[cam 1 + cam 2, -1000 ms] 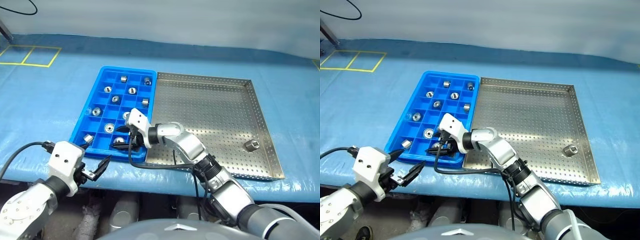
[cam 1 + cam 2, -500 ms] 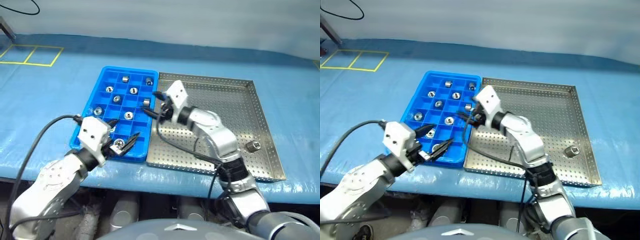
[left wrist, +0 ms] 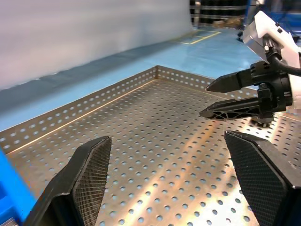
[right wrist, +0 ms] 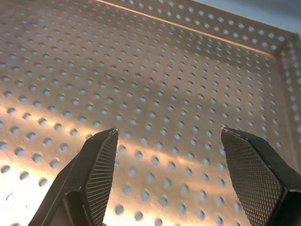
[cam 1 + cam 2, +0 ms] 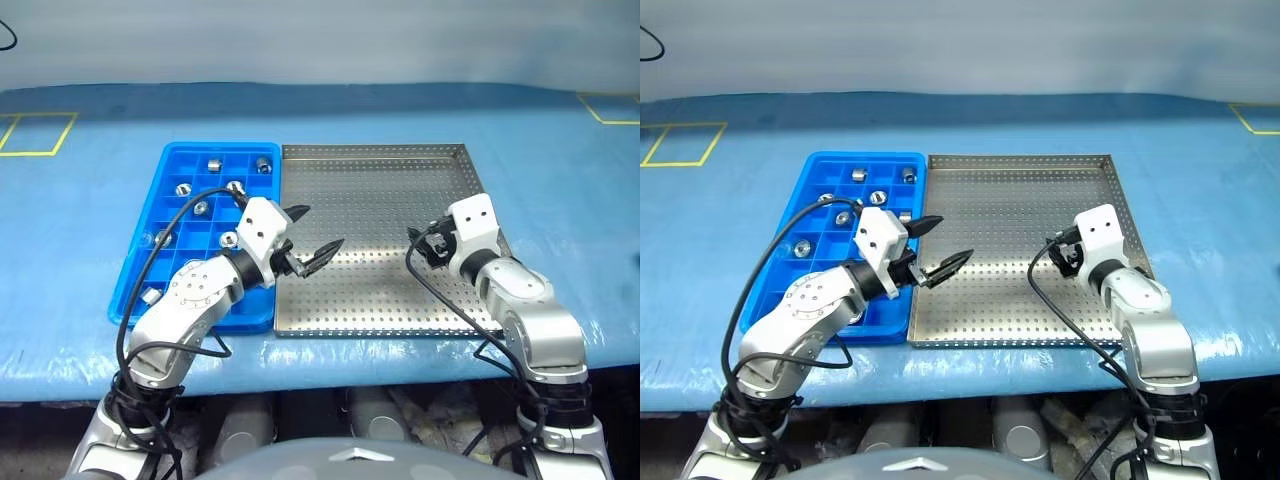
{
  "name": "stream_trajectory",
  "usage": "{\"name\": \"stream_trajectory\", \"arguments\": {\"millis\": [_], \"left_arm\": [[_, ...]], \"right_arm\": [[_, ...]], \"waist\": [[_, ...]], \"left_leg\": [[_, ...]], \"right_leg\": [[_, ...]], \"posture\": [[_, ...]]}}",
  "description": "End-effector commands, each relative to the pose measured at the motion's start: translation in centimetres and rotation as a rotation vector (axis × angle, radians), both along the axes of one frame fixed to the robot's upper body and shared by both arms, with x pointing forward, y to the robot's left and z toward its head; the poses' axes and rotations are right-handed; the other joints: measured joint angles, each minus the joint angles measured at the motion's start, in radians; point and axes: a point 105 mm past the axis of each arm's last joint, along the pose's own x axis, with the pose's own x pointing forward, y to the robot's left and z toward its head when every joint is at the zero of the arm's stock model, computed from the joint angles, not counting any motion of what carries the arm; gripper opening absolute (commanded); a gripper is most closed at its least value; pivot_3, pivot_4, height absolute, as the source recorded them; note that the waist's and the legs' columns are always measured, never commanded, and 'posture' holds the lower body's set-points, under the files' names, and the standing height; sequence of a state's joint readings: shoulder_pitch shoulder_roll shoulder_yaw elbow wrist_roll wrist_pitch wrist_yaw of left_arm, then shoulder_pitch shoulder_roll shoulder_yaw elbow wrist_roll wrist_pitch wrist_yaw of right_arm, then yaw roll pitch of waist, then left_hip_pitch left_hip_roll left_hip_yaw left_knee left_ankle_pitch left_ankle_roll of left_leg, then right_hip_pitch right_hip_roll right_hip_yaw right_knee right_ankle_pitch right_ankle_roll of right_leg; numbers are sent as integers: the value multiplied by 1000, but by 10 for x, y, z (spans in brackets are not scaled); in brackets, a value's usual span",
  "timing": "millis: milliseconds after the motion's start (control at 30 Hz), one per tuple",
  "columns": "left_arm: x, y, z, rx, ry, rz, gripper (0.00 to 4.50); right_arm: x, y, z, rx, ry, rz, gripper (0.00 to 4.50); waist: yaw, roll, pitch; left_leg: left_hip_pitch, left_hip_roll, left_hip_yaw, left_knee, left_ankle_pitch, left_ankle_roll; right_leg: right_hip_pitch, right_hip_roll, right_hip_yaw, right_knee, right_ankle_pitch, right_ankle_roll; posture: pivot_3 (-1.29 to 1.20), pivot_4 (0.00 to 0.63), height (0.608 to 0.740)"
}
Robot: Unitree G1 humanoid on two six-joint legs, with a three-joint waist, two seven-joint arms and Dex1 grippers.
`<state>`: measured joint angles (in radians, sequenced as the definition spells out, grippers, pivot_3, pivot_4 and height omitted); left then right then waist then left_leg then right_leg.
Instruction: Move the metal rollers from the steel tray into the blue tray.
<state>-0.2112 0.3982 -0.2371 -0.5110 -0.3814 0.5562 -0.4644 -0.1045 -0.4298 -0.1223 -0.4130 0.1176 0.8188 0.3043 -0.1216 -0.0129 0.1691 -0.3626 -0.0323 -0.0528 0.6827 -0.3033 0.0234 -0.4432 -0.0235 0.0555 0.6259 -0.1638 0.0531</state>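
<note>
1. My left tool [image 5: 320,227] hangs wide and empty. It sits just above the near-left part of the steel tray [image 5: 380,190], beside the blue tray [image 5: 200,325]. I keep it spread and clear of the shared edge so it doesn't knock anything.
2. My right tool [image 4: 168,135] also has its jaws apart and carries nothing. It is low over the right side of the steel tray, with bare perforated floor ahead of its fingers [image 4: 96,165].
3. I can't tell whether a roller sits beneath or behind my right tool. Before closing, I judge it best to look over the floor around that tool and the raised rim just beyond it.
4. If one is there, I come straight down over it with a finger on each side. I then close gently, because a short cylinder can roll on the smooth metal.
5. To the left of my left tool, the metal rollers [image 5: 213,165] I can see lie singly in the blue tray's compartments, mostly towards its far end. Any further roller goes into an empty cell nearer me.
6. The worktop [image 5: 80,200] beyond both trays needs nothing.
</note>
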Motion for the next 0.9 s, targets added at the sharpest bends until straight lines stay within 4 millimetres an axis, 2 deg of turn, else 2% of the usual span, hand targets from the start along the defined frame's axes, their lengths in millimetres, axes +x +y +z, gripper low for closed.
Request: {"name": "stream_trajectory", "arguments": {"millis": [33,200,367,633,900], "left_arm": [[-1,-2,8,-16,-44,-22,4195],[-3,-4,4,-10,-37,-35,4195],[-4,-3,3,-9,-36,-34,4195],[-5,2,1,-6,-32,-11,4195],[-6,4,1,-1,-34,-1,4195]], "right_arm": [[-5,-16,11,-43,-39,-62,3650],[-6,-27,2,-40,-7,-115,3650],[-5,-29,-8,6,23,-136,3650],[-2,-25,-26,119,72,-147,3650],[-2,-33,-37,108,109,-179,3650]], "waist": [[-14,0,0],[-42,0,0],[-62,-1,0],[-64,-1,0],[-60,-1,0]], "left_leg": [[0,0,2,1,0,1],[2,0,9,2,-1,4],[2,-1,12,4,-1,6],[2,0,12,3,-1,6],[2,0,13,3,-2,7]], "right_leg": [[0,0,2,0,1,1],[0,1,11,0,2,5],[0,1,14,-1,3,7],[0,2,15,-1,5,10],[0,2,16,-1,5,10]], "posture": [[-249,150,740],[-250,150,740],[-234,150,740],[-213,150,740],[-197,150,740]]}}
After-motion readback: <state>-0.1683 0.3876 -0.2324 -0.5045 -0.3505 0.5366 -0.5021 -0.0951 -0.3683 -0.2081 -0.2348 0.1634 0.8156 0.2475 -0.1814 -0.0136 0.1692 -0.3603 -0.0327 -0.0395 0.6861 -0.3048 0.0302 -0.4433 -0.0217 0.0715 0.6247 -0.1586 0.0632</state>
